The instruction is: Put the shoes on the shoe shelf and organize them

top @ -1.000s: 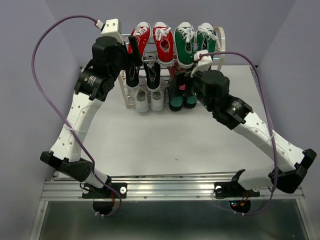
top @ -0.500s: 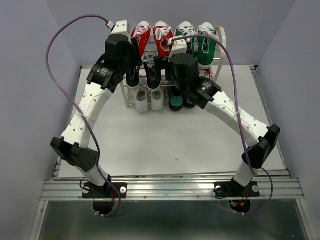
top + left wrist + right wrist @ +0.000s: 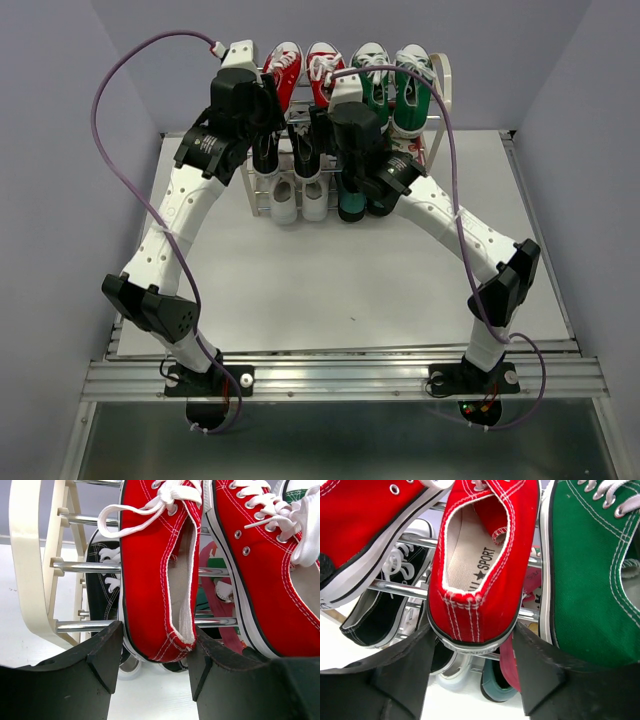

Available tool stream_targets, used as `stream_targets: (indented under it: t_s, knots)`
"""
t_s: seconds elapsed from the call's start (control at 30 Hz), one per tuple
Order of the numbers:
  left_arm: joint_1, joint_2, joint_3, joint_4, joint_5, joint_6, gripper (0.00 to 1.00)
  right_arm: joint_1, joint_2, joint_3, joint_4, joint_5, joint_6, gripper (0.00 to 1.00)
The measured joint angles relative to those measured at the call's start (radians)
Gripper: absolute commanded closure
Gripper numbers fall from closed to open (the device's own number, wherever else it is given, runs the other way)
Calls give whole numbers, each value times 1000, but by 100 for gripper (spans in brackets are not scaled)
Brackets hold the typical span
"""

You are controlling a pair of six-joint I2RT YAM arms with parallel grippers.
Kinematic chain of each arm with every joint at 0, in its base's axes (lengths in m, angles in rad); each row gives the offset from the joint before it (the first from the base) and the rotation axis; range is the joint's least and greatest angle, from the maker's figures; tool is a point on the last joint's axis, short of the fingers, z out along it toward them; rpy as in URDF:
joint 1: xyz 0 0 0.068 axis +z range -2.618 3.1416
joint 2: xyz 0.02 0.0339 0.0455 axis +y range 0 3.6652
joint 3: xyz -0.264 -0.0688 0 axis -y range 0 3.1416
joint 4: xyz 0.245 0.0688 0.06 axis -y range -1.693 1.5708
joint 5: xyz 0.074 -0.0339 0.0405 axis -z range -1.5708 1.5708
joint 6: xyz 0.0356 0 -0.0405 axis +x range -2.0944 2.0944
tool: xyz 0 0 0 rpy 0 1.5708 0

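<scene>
Top external view: a white worktop (image 3: 300, 280) carries a cream-framed shoe shelf (image 3: 444, 90) at the middle of its far edge. Two white arms reach from the near edge to the shelf's top tier, the left arm (image 3: 170, 230) from the near left corner and the right arm (image 3: 470, 235) from the near right corner. The top tier holds a red pair on the left and green low-tops (image 3: 400, 85) on the right. A black pair (image 3: 285, 150) sits on the tier below and a white pair (image 3: 298, 205) on the lowest.

Left wrist view: the left fingers (image 3: 90, 670) stand either side of the heel of the left red shoe (image 3: 155, 555), set narrow at heel width. Right wrist view: the right fingers (image 3: 395, 680) frame the heel of the right red shoe (image 3: 485, 555) the same way. Both seem to touch, but I cannot tell whether they squeeze.

The step looks like squaring up the red pair. Doing it well likely means small, level nudges, with the heels kept on the silver rods (image 3: 85, 566) and the soles parallel. Room is tight: the cream side frame (image 3: 30, 555) crowds the left shoe and a green low-top crowds the right. Open room lies toward the near edge.
</scene>
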Motion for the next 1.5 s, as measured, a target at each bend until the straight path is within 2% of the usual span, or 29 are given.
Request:
stream_targets:
  t_s: [0.1,0.3,0.6,0.8,0.97,1.0,1.07,1.1,1.17,1.2,1.27,1.3,1.5]
  knots:
    - [2,0,0,5,2,-8,56,0,3,7,-2,-1,-2,61]
    - [6,0,0,9,10,-22,56,-4,3,8,-2,-32,4,67]
    - [6,0,-5,25,15,-43,54,-18,3,8,-2,-100,18,69]
    - [8,0,-10,34,32,-48,41,-18,3,8,9,-201,23,65]
    - [8,0,-29,56,50,-49,31,-18,2,6,33,-278,31,55]
    - [9,-4,-35,66,56,-50,29,-19,1,5,34,-278,33,49]
    - [10,-8,-41,75,68,-50,23,-19,-3,-8,44,-278,34,48]
    - [10,-10,-44,77,73,-51,23,-18,-6,-16,47,-278,34,47]
    - [8,-15,-51,84,87,-51,22,-16,-13,-31,50,-270,33,38]
    - [8,-18,-53,87,93,-51,22,-14,-19,-42,53,-264,34,34]
    - [7,-20,-55,91,103,-51,23,-11,-38,-71,55,-255,37,17]
    - [7,-21,-55,93,108,-51,24,-11,-53,-91,55,-250,36,0]
    - [7,-21,-55,98,123,-50,35,-11,-186,-207,39,-206,52,0]
